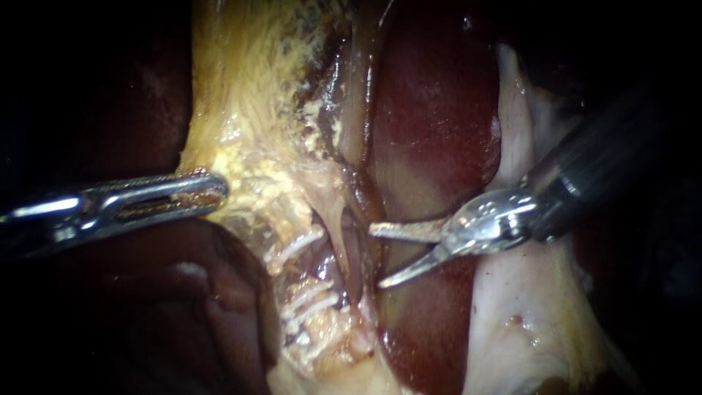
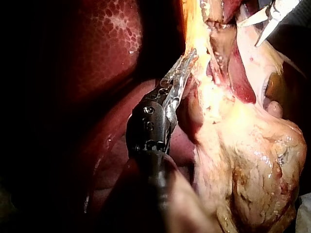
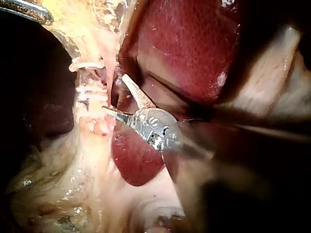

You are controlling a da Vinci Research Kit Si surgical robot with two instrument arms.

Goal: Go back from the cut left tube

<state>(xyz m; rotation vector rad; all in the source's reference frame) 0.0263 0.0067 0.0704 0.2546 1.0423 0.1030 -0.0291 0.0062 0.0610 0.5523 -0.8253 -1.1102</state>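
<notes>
Against liver (image 1: 431, 110), cut left tube (image 1: 301, 252) beside right instrument (image 1: 376, 257)

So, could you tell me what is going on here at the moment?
The left instrument holds the yellow tissue by its edge, jaws shut on it. The right instrument has its blades open and empty, just beside the tube that carries white clips. The liver lies behind them.

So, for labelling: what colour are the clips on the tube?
White; the small ribbed clips show best in the endoscope view.
</notes>
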